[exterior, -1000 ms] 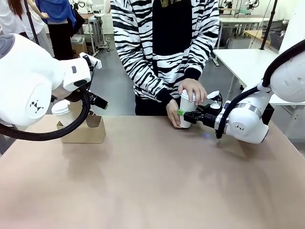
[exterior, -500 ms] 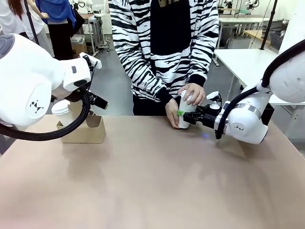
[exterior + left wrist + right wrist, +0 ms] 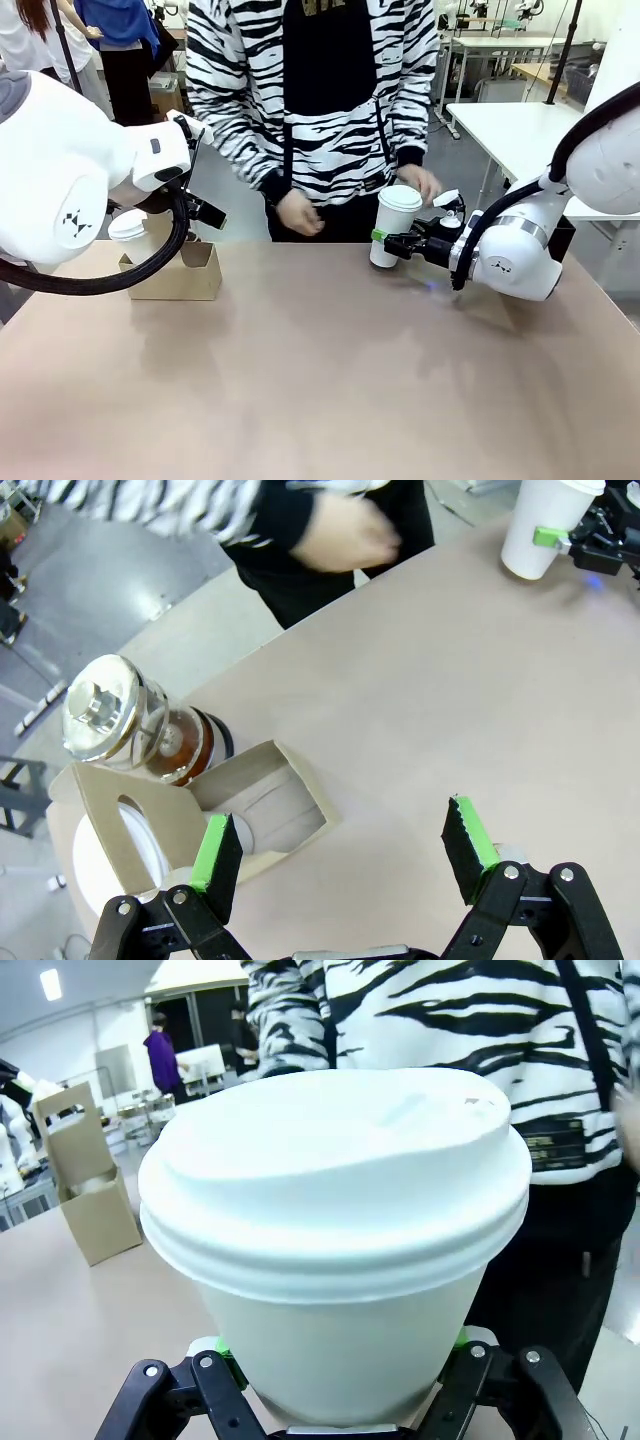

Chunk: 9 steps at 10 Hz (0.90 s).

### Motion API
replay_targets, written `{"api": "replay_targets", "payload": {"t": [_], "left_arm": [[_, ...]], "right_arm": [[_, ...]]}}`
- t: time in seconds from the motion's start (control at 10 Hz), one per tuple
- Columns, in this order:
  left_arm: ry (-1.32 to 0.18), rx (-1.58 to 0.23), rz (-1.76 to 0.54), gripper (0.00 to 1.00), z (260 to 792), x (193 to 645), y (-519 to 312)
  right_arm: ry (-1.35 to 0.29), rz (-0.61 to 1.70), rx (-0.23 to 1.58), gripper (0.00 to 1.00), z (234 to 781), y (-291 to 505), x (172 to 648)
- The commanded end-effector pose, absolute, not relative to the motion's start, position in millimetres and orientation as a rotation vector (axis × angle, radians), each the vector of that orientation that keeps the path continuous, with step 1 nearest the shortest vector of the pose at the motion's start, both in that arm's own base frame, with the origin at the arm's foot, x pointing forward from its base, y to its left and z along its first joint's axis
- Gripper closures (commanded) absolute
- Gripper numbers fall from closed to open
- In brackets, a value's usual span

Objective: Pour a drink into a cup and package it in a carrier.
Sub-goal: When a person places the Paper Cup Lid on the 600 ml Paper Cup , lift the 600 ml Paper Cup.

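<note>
The white paper cup (image 3: 395, 222) with its white lid stands at the table's far edge, and my right gripper (image 3: 385, 240) is shut on its lower half from the right. In the right wrist view the cup (image 3: 340, 1230) sits between my fingers. The person's hands (image 3: 298, 213) are off the cup. The brown carrier (image 3: 172, 272) stands at the far left with another lidded white cup (image 3: 128, 228) in it. My left gripper (image 3: 340, 850) hangs open above the carrier (image 3: 215, 805). Behind the carrier stands the glass jug with the dark drink (image 3: 150, 735).
The person in a striped top (image 3: 320, 110) stands at the far edge, between the carrier and the held cup. The wide brown tabletop (image 3: 320, 380) stretches toward me. White tables (image 3: 510, 125) stand beyond the right arm.
The person has taken both hands off the cup and shifted toward picture left. The cup stays in my right gripper. The left arm has not moved.
</note>
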<state>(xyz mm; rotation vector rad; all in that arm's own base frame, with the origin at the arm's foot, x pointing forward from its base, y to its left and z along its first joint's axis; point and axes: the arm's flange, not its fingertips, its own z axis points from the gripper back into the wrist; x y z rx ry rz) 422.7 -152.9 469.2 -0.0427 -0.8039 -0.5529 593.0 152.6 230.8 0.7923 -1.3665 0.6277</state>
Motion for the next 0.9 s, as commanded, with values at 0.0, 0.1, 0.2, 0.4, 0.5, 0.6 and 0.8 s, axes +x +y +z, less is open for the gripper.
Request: {"api": "replay_targets", "payload": {"t": [0.0, 0.1, 0.2, 0.4, 0.5, 0.6, 0.8], "left_arm": [[-0.808, -0.044, -0.551, 0.0, 471.4, 422.0, -152.2], [-0.808, -0.044, -0.551, 0.0, 471.4, 422.0, -152.2], [-0.808, -0.044, -0.551, 0.0, 471.4, 422.0, -152.2], [-0.808, -0.044, -0.551, 0.0, 471.4, 422.0, -152.2], [-0.808, -0.044, -0.551, 0.0, 471.4, 422.0, -152.2], [-0.808, -0.044, -0.551, 0.0, 471.4, 422.0, -152.2], [-0.808, -0.044, -0.551, 0.0, 471.4, 422.0, -152.2]], "right_arm": [[-1.372, 0.626, 0.798, 0.19, 236.3, 154.7, 590.9], [-1.372, 0.626, 0.798, 0.19, 236.3, 154.7, 590.9], [-1.372, 0.626, 0.798, 0.19, 236.3, 154.7, 590.9], [-1.372, 0.626, 0.798, 0.19, 236.3, 154.7, 590.9], [-1.372, 0.626, 0.798, 0.19, 236.3, 154.7, 590.9], [-1.372, 0.626, 0.798, 0.19, 236.3, 154.7, 590.9], [-1.367, 0.628, 0.792, 0.19, 230.8, 152.6, 593.0]]}}
